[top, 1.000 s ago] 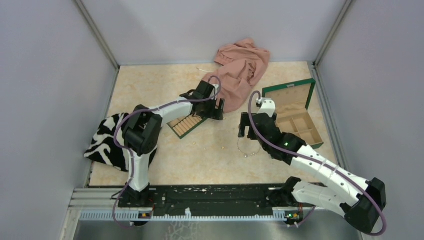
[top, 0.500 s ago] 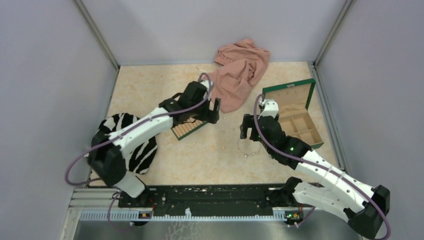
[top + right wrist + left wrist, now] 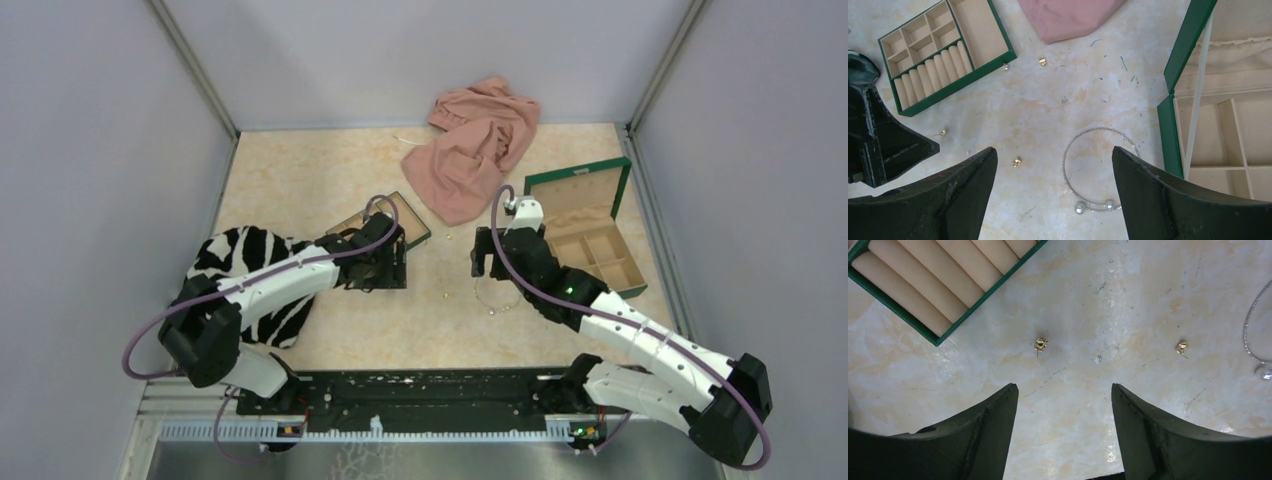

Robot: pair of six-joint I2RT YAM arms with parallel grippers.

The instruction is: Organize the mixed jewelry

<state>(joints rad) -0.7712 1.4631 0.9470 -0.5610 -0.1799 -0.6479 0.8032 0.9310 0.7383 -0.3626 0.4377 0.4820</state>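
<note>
The left gripper (image 3: 1063,390) stands wide open and holds nothing, above bare table (image 3: 1073,440) just short of a gold stud (image 3: 1040,344). The right gripper (image 3: 1053,150) is equally wide and empty, hovering over the silver necklace (image 3: 1100,129), which lies looped mid-table, toward the right edge, beside the green box (image 3: 1168,130).

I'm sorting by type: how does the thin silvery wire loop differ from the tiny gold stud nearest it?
The thin silvery wire loop is far larger than the tiny gold stud. The loop is an open ring ending in two pale beads; the stud is one compact lump. Loop silver-white, stud yellow. Both lie loose on the tabletop.
</note>
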